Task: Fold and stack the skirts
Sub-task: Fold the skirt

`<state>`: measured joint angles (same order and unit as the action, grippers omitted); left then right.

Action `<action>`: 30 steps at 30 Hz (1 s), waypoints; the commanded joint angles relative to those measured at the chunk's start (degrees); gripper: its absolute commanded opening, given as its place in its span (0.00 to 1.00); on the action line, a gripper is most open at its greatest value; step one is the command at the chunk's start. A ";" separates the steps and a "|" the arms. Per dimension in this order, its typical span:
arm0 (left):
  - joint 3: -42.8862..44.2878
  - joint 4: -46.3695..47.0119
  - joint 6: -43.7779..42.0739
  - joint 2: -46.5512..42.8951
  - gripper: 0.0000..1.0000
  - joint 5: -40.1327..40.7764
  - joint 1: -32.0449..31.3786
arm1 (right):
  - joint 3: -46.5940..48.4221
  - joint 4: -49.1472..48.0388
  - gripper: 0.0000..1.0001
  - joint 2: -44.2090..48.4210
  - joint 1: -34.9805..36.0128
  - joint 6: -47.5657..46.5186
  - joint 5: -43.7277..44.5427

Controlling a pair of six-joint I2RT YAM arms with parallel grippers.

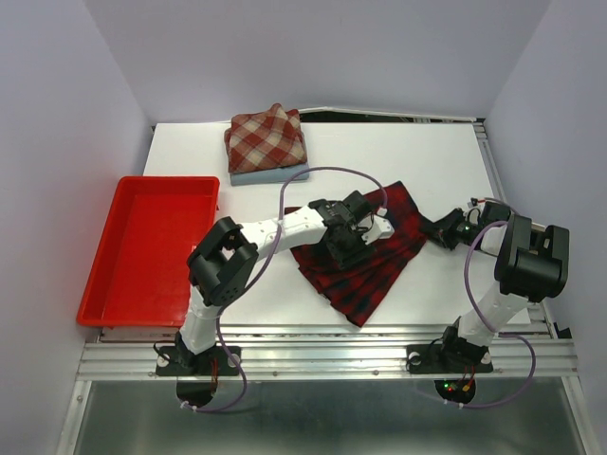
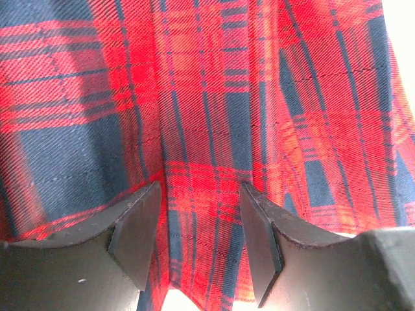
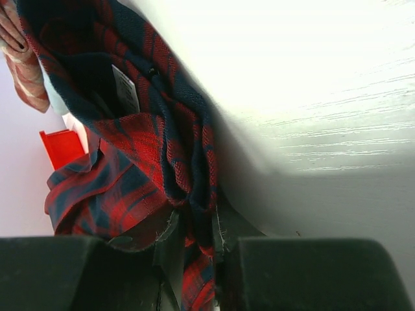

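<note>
The red and navy plaid skirt (image 1: pixel 372 261) lies rumpled in the middle of the table. My left gripper (image 1: pixel 343 248) hangs just over its middle. In the left wrist view the left gripper (image 2: pixel 200 220) is open, and the plaid cloth (image 2: pixel 214 116) runs flat under and between the fingers (image 2: pixel 136 233) without being pinched. My right gripper (image 1: pixel 429 228) is at the skirt's right edge. Seen from the right wrist, the right gripper (image 3: pixel 194 227) is shut on a bunched fold of the plaid skirt (image 3: pixel 149 149). At the back, the folded check skirt (image 1: pixel 267 137) rests on the light blue skirt (image 1: pixel 270 175).
A red plastic tray (image 1: pixel 142 248) stands at the left of the table, next to the left arm. The white table (image 1: pixel 417 161) ends at a metal rail along the near edge. Pale walls close in the left, right and back sides.
</note>
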<state>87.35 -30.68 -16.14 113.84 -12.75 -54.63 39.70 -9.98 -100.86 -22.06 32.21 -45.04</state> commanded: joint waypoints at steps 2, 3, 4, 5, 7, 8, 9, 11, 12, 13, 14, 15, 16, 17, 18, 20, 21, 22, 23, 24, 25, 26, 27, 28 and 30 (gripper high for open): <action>-0.87 2.20 0.50 -4.68 0.64 -2.28 -0.30 | 1.43 2.42 0.01 0.75 0.09 -2.32 1.88; -0.69 2.03 0.84 -5.20 0.63 -2.10 -0.56 | 1.43 2.42 0.01 0.75 0.09 -2.32 1.88; -0.52 1.50 0.85 -5.99 0.64 -1.93 -1.00 | 1.43 2.51 0.01 0.75 0.09 -2.32 2.06; -0.52 1.24 1.11 -6.26 0.63 -1.58 -1.26 | 1.34 2.51 0.01 0.75 0.09 -2.32 2.14; -0.08 0.01 1.55 -6.00 0.63 -1.48 -1.97 | 1.25 2.51 0.01 0.84 0.09 -2.15 2.32; -0.08 -0.95 1.64 -5.83 0.63 -1.31 -2.58 | 1.25 2.51 0.01 0.75 0.09 -2.15 2.32; -0.08 -1.14 1.81 -5.74 0.63 -1.22 -2.59 | 1.25 2.51 0.01 0.84 0.09 -2.06 2.41; -0.78 -1.05 2.08 -5.39 0.64 -0.52 -3.11 | 1.25 2.59 0.01 1.28 0.09 -2.15 2.41; -0.95 -1.14 2.25 -5.12 0.64 0.27 -3.20 | 1.08 2.59 0.01 1.45 0.09 -2.23 2.50; -0.87 -1.31 2.34 -4.69 0.64 0.53 -3.46 | 0.99 2.77 0.01 1.54 0.09 -2.24 2.50; -0.95 -1.58 2.52 -3.99 0.64 0.71 -3.55 | 0.99 2.77 0.01 1.72 0.09 -2.24 2.50; -1.22 -1.41 2.61 -3.80 0.64 0.80 -3.55 | 0.99 2.86 0.01 1.72 0.09 -2.24 2.41; -1.91 -1.14 2.78 -3.63 0.65 1.32 -3.64 | 1.25 3.12 0.01 1.63 0.09 -2.24 2.41; -2.27 -0.53 3.04 -3.19 0.65 1.94 -3.64 | 1.34 3.21 0.01 1.63 0.09 -2.24 2.41; -2.62 -0.26 2.96 -3.10 0.65 3.34 -3.64 | 1.60 3.38 0.01 1.63 0.09 -2.32 2.41; -3.15 0.35 3.04 -2.49 0.65 5.36 -3.64 | 1.61 3.47 0.01 1.81 0.09 -2.50 2.41; -3.24 0.79 3.39 -2.22 0.63 7.55 -3.55 | 1.61 3.56 0.01 1.89 0.09 -2.67 2.50; -3.33 0.79 3.66 -2.05 0.61 8.79 -3.64 | 1.61 3.65 0.01 1.89 0.09 -2.76 2.67; -3.41 1.14 3.92 -1.87 0.54 9.84 -3.47 | 1.61 3.74 0.01 1.89 0.09 -2.85 2.85; -3.50 1.14 4.45 -1.78 0.51 10.90 -3.20 | 1.52 3.74 0.01 1.89 0.09 -2.85 2.94; -3.42 0.71 4.80 -1.35 0.43 12.04 -2.94 | 1.43 3.74 0.01 1.72 0.09 -2.85 2.76; -3.15 0.27 5.33 -1.17 0.37 12.14 -2.59 | 1.34 3.74 0.01 1.63 0.09 -2.94 2.67; -2.72 0.01 5.77 -1.17 0.31 12.14 -1.80 | 1.25 3.56 0.01 1.54 0.09 -3.03 2.67; -2.45 -0.43 6.03 -1.25 0.24 11.70 -1.45 | 1.08 3.47 0.01 1.46 0.09 -3.03 2.59; -2.01 -1.23 6.21 -2.13 0.08 10.56 -0.83 | 0.38 3.12 0.01 1.72 0.09 -3.11 2.76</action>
<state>84.71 -30.26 -11.25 112.64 -3.88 -57.06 40.03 -7.94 -100.22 -22.06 31.18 -44.97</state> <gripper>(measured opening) 0.163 0.208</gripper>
